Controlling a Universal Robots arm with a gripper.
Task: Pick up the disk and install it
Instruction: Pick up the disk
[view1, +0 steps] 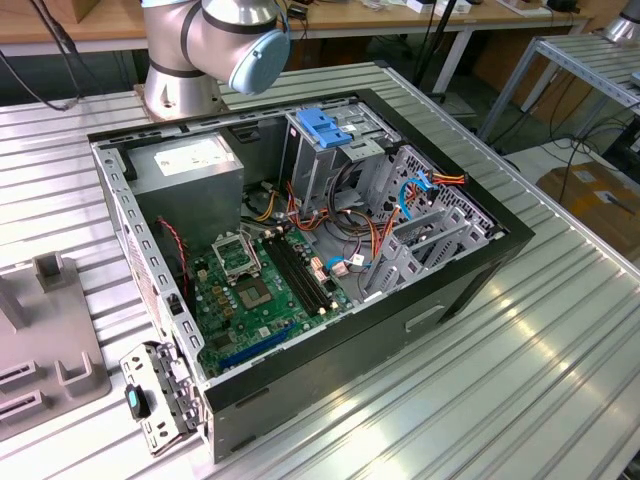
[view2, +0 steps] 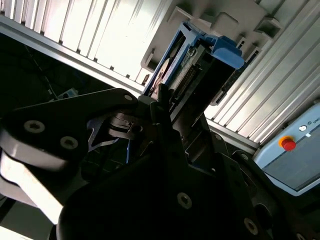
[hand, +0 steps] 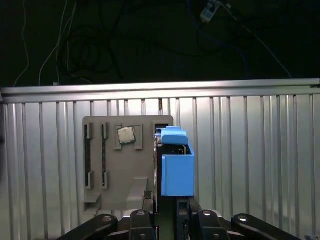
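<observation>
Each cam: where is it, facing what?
Exterior view: off-arm, high, looking down into the open PC case; arm base shows.
First wrist view: on the wrist, facing down at the held disk and the grey fixture; gripper shows.
Second wrist view: on the wrist, oblique past the gripper at the disk.
Shared: both wrist views show disk, fixture, gripper.

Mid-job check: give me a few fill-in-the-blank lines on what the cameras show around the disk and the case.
The disk has ___ plastic side rails.
The gripper is nearest the ___.
The processor chip lies on the ___ holder.
The motherboard inside the open case is ___.
Missing words: blue; disk; grey; green.
</observation>
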